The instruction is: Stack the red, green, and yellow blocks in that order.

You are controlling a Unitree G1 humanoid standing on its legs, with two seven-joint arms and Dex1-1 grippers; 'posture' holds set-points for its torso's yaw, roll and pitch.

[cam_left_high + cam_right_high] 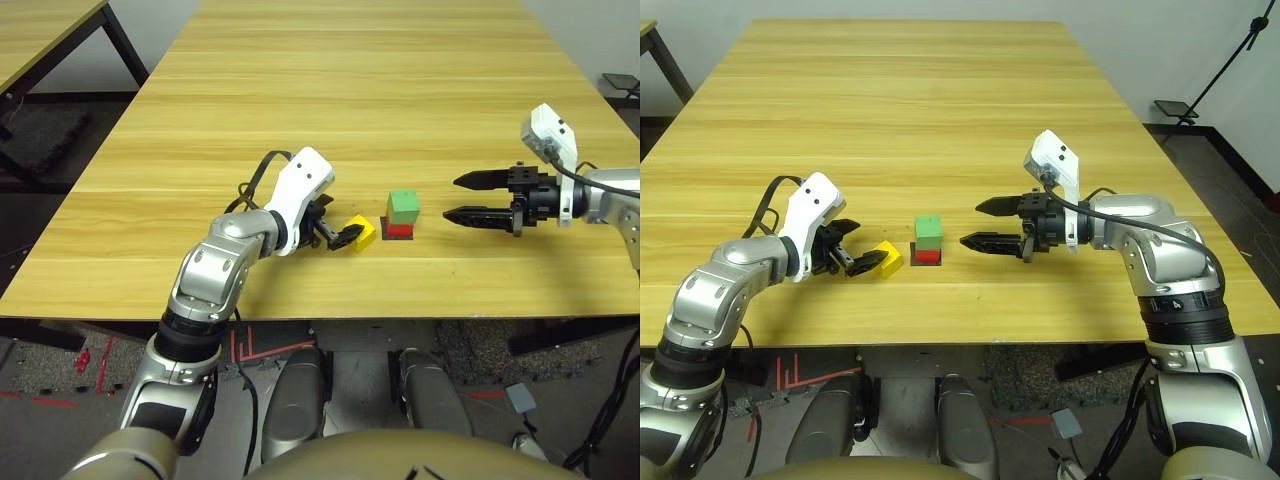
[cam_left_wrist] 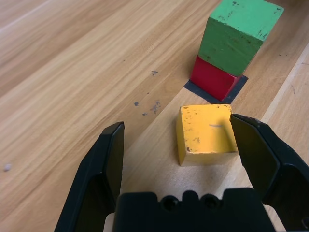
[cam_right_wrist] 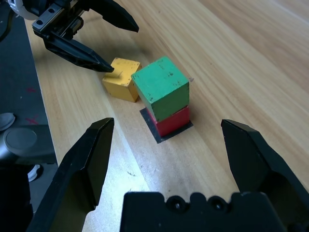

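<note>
The green block [image 1: 403, 205] sits on the red block [image 1: 399, 230], which rests on a flat black patch [image 3: 150, 126] near the table's front. Just left of this stack, the yellow block [image 1: 362, 232] lies on the wood. My left gripper [image 1: 338, 226] is open beside the yellow block [image 2: 205, 135]; one finger [image 2: 256, 145] touches its side and the other stands apart. My right gripper [image 1: 452, 197] is open and holds nothing, hovering a little to the right of the stack, fingers pointing at it.
The wooden table [image 1: 350, 80] stretches far back behind the blocks. Its front edge runs close below both grippers. A second table [image 1: 40, 30] stands off to the far left, and a black stand base [image 1: 1180, 108] sits on the floor at right.
</note>
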